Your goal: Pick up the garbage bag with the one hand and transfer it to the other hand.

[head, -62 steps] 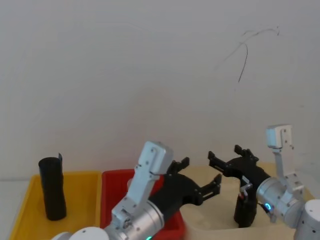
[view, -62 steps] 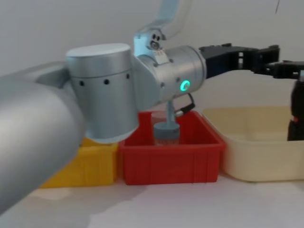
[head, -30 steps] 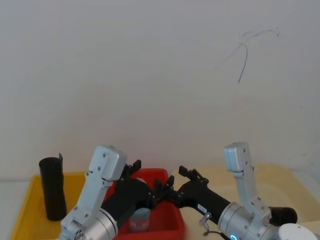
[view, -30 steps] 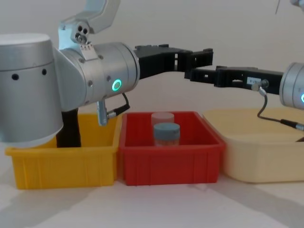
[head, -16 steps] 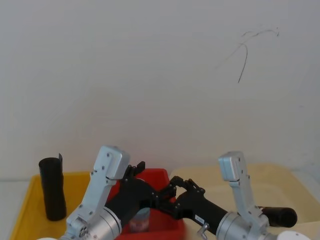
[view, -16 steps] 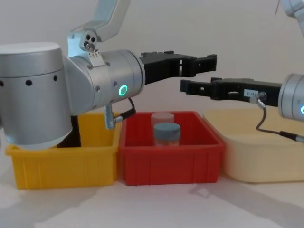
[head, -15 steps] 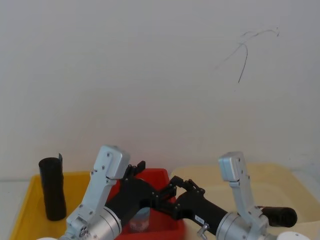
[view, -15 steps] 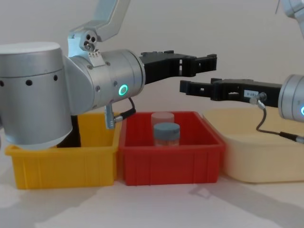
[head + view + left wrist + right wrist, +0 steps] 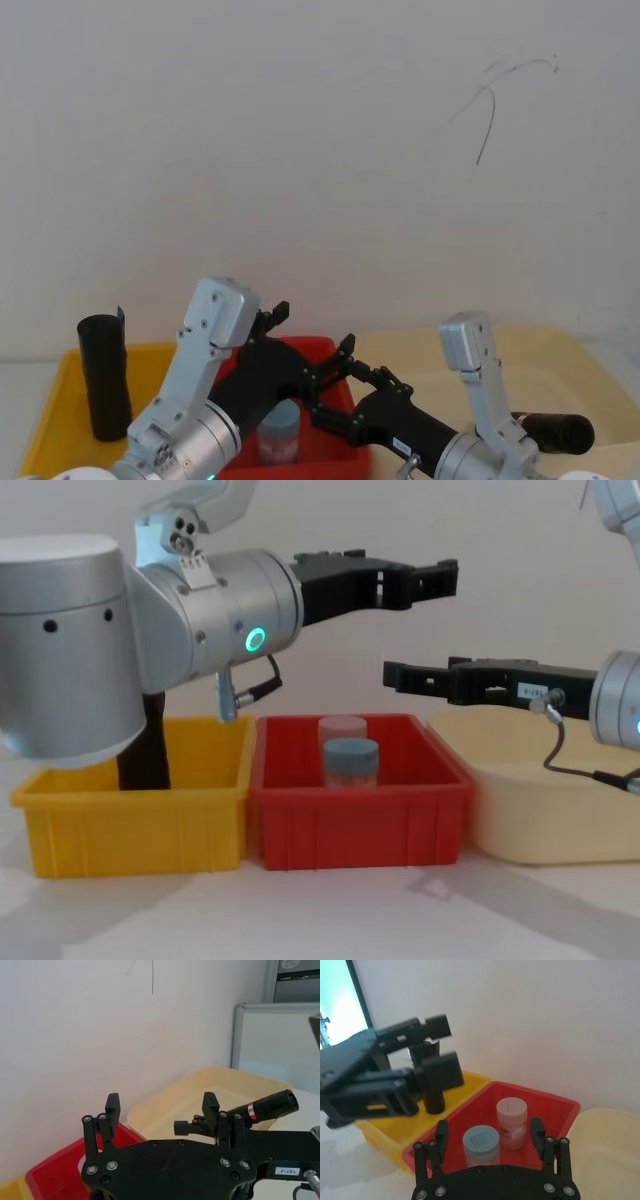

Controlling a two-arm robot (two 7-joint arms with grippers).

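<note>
The garbage bag (image 9: 556, 432), a thick black glossy roll with a red label, lies on its side in the cream tub (image 9: 590, 385); the left wrist view shows the bag (image 9: 270, 1104) too. No gripper touches it. My left gripper (image 9: 440, 580) hangs open and empty above the red bin (image 9: 360, 820), its fingers (image 9: 112, 1105) spread wide. My right gripper (image 9: 400, 677) reaches in just below it, also open and empty, and its fingers (image 9: 441, 1133) frame the two jars underneath.
Another black roll with a notched rim (image 9: 105, 378) stands in the yellow bin (image 9: 130, 830). A blue-lidded jar (image 9: 350, 763) and a pale pink jar (image 9: 343, 727) stand in the red bin. A white wall is close behind.
The bag, upright beside the right gripper two seconds ago, now lies flat. Both grippers swung left over the red bin; lately the left one rose and the right one dropped slightly.
</note>
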